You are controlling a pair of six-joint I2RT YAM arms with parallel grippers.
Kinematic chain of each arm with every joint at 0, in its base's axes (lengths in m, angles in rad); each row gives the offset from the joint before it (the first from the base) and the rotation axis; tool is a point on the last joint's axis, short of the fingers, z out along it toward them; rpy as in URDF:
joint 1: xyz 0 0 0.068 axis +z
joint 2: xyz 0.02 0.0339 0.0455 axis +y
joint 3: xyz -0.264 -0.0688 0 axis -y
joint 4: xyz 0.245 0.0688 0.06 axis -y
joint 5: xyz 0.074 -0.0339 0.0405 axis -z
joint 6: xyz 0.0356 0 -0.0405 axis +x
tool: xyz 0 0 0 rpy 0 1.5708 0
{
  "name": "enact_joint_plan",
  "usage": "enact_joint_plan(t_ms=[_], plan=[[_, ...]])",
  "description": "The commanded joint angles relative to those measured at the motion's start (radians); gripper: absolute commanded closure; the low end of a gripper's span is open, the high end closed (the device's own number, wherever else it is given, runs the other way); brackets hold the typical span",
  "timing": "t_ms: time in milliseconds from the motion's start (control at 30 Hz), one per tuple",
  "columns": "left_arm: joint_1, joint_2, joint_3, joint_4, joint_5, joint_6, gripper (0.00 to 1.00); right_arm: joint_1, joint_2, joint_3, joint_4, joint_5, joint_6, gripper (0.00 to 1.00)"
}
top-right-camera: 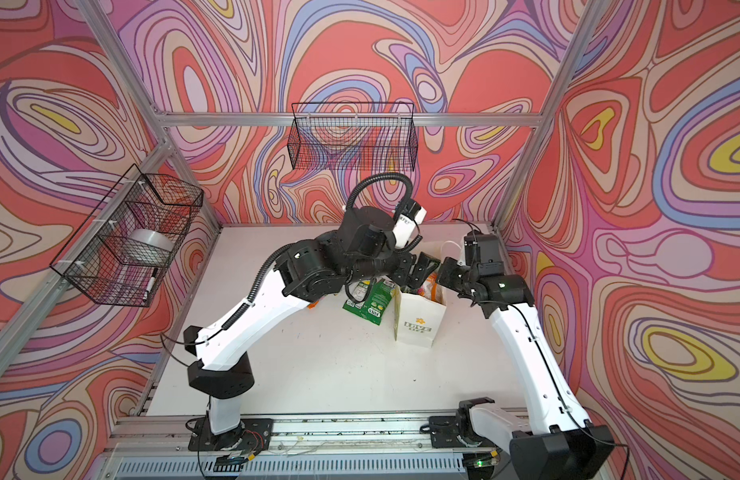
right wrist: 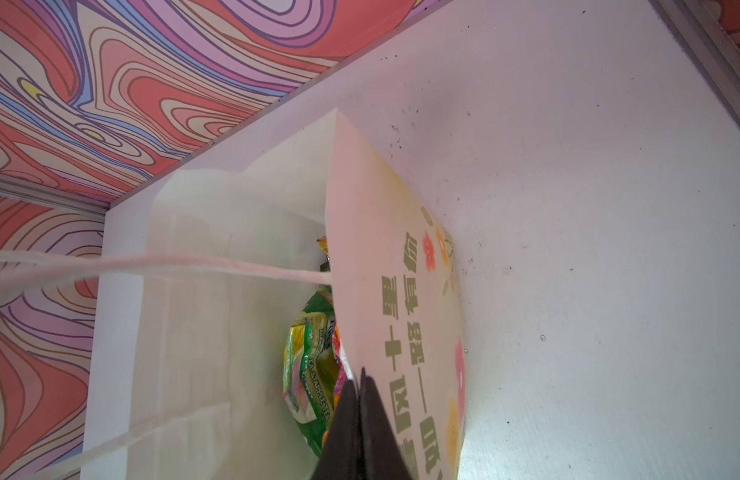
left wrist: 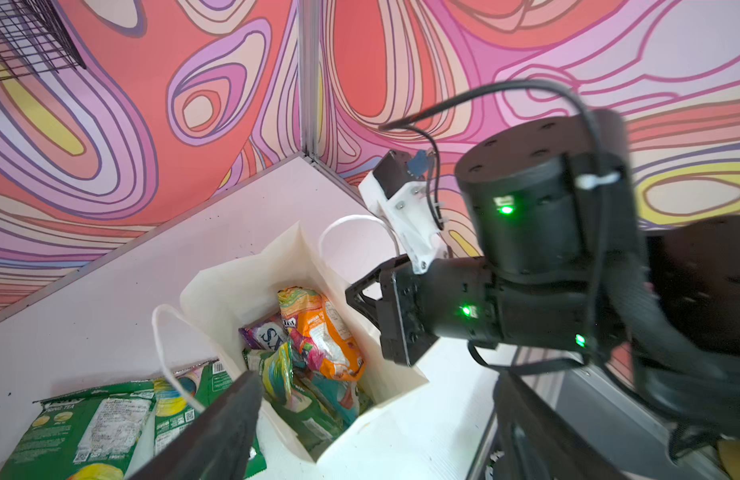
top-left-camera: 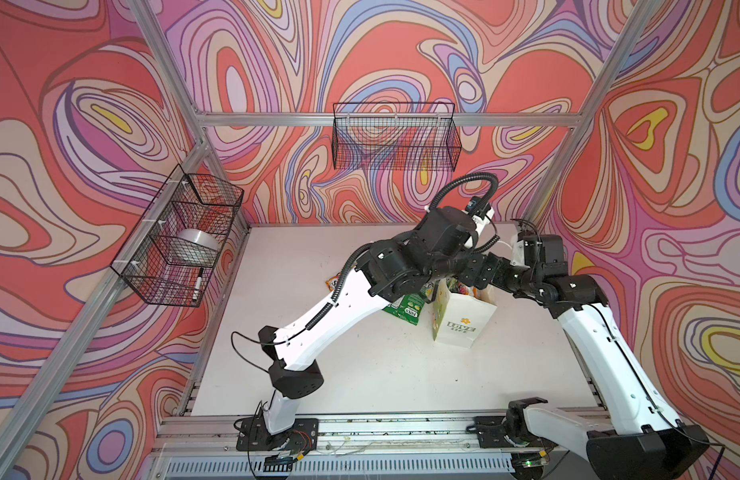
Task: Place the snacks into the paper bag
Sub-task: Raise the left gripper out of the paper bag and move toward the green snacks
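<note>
In both top views the white paper bag (top-left-camera: 464, 324) stands upright right of centre on the matte white desk (top-left-camera: 360, 374). Glossy green packets (top-left-camera: 405, 309) lie flat just beside its left side. In the left wrist view the left gripper (left wrist: 376, 380) is spread wide, holding nothing, above the bag's open mouth. Crinkled orange, green and purple snacks (left wrist: 322, 332) are heaped inside. In the right wrist view the right gripper (right wrist: 362, 380) pinches the bag's printed paper wall.

left gripper (left wrist: 376, 380) spread wide, right gripper (right wrist: 362, 380) seemingly pinched
</note>
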Motion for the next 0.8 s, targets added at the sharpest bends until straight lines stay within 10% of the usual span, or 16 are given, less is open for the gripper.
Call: enact_joint_plan(t_ms=[0,400,767], plan=[[0.001,-0.119,-0.134,0.089,0.023,0.018,0.0,0.005,-0.005,0.025,0.016,0.006,-0.007,1.0],[0.174,-0.63,-0.851,0.305,0.028,-0.073,0.0,0.006,-0.002,0.031,0.014,0.018,-0.015,1.0],[0.272,-0.655,-1.204,0.202,-0.006,-0.124,0.0,0.004,-0.008,-0.007,0.07,0.006,-0.014,1.0]])
